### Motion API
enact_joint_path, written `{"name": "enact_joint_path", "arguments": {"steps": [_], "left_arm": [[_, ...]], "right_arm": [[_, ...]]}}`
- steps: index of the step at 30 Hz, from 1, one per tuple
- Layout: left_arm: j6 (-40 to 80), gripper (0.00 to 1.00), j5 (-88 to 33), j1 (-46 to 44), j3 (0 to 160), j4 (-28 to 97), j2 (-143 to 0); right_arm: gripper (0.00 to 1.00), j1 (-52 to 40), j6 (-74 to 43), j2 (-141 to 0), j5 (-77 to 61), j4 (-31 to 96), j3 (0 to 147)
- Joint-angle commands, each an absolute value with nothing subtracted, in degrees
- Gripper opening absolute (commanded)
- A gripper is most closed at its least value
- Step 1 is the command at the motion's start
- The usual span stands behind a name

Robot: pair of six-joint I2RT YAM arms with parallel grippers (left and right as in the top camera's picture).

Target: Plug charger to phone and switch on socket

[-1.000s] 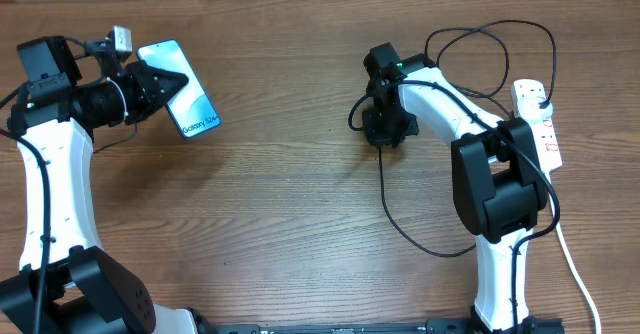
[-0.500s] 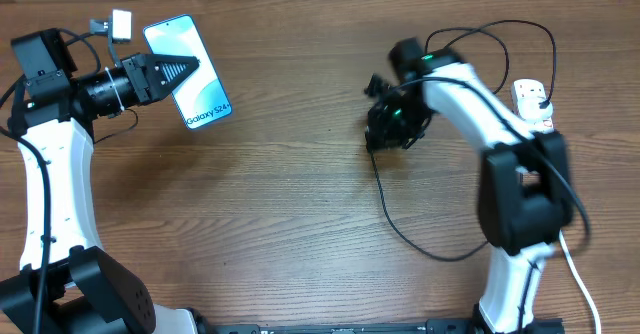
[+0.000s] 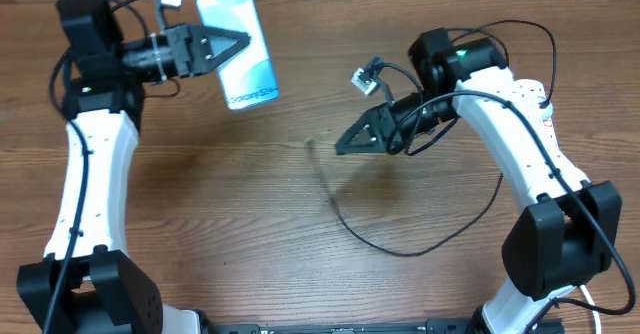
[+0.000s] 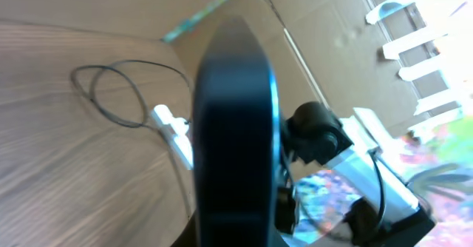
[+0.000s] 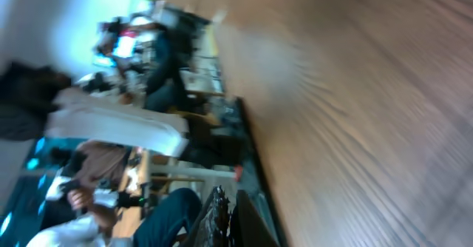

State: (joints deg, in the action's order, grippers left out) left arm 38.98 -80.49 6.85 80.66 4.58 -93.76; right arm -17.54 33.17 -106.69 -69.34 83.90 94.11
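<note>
My left gripper point(image 3: 238, 42) is shut on the phone point(image 3: 250, 72) and holds it above the table at the back left, its light blue "Galaxy S24" screen facing up. In the left wrist view the phone point(image 4: 233, 129) shows as a dark edge. My right gripper point(image 3: 342, 148) is raised over the table's middle, pointing left, and shut on nothing. The charger's thin black cable is loose and loops back right. The right wrist view shows narrow jaws point(image 5: 233, 217) and blurred wood. The socket point(image 4: 171, 125) is white; in the overhead view the right arm mostly hides it.
The charger's cable loops point(image 3: 500, 29) lie at the back right near the socket. A thick white cord point(image 3: 590, 299) runs off the front right corner. Cardboard walls stand behind the table point(image 3: 200, 214). People and furniture show blurred beyond the table's edge in the right wrist view.
My left gripper has carried the phone to the right, toward the middle. My right gripper has lifted off the table and swung left.
</note>
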Motion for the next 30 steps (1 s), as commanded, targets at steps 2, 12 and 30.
{"name": "enact_joint_path", "arguments": {"steps": [2, 12, 30], "left_arm": [[50.02, 0.04, -79.18, 3.57, 81.58, 0.45, -92.14], [48.56, 0.04, -78.24, 11.53, 81.58, 0.30, -92.14], [29.47, 0.04, -64.23, 21.52, 81.58, 31.40, -92.14]], "right_arm": [[0.04, -19.57, 37.82, -106.83, -79.92, 83.48, 94.21], [0.13, -21.17, 15.99, -106.83, -46.70, 73.58, 94.21], [0.60, -43.88, -8.19, -113.21, -1.48, 64.69, 92.29]]}}
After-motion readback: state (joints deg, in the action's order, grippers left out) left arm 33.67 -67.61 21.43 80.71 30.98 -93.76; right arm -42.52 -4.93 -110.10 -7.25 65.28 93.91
